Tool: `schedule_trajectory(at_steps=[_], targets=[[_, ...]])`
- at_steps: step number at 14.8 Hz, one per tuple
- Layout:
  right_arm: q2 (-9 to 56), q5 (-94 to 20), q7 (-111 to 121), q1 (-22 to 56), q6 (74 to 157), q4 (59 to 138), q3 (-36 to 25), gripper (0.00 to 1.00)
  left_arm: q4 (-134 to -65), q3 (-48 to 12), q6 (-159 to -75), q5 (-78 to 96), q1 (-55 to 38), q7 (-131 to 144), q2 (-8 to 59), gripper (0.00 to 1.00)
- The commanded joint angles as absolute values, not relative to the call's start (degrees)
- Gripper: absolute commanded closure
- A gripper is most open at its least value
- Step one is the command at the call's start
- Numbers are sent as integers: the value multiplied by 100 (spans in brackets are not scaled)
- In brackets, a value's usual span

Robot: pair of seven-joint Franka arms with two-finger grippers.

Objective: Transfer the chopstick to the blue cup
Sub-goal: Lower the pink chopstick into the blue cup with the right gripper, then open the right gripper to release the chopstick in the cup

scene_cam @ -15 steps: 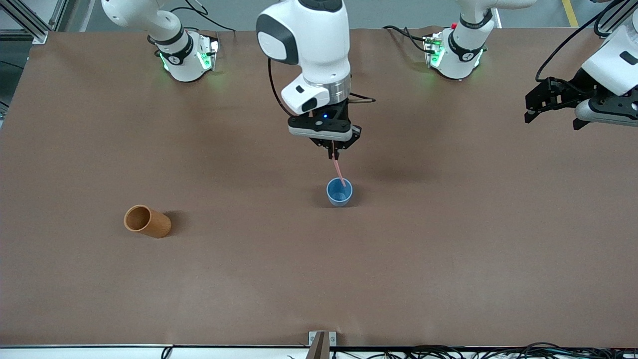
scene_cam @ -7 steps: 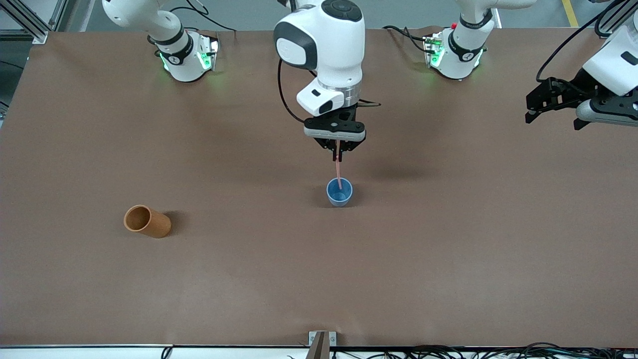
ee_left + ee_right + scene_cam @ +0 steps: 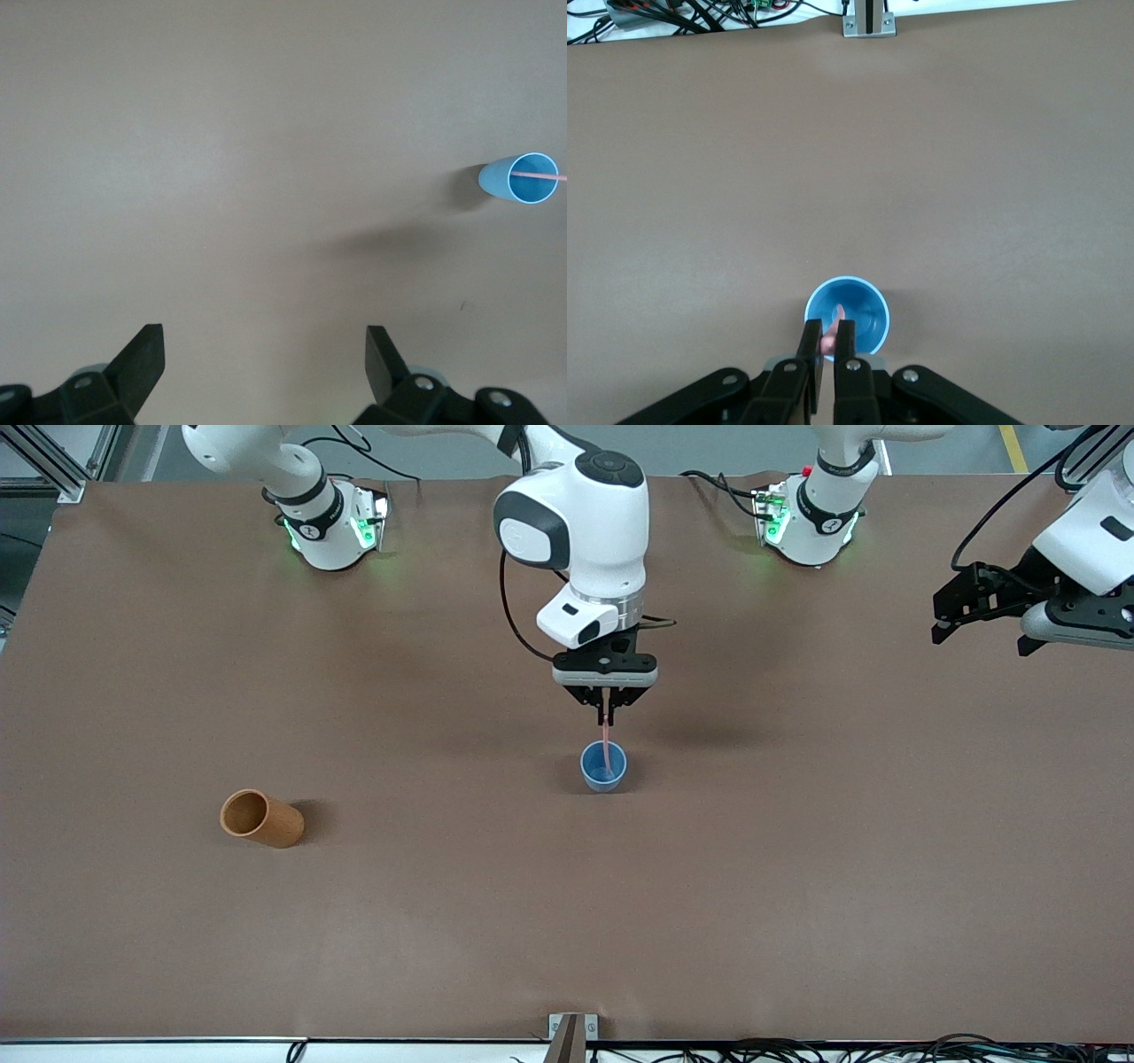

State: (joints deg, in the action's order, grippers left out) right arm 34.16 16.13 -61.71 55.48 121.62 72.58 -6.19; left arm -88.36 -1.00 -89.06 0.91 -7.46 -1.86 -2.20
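Lowered right tool (image 3: 605,710) clenched on chopstick (image 3: 605,737), tip inside blue cup (image 3: 603,769), left tool (image 3: 982,613) waiting, fingers spread.

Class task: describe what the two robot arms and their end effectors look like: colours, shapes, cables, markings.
Both arms are glossy white with rounded joints and dark grey caps. Green lights glow at each base. A black cable loops beside the right end effector. The left end effector is black and angular, like the right one.
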Motion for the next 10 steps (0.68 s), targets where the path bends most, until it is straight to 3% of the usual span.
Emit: schedule_trajectory(at_steps=[1,10], targets=[[3261,1688,-6091,5397,12191,7321,-598,0,-8816,-114,-8903,193,-729,-141,-220,0],[2980,1565,-6100,5274,11841,7321,-580,0,-8499,-105,-8842,220,-738,-18,-70,0]])
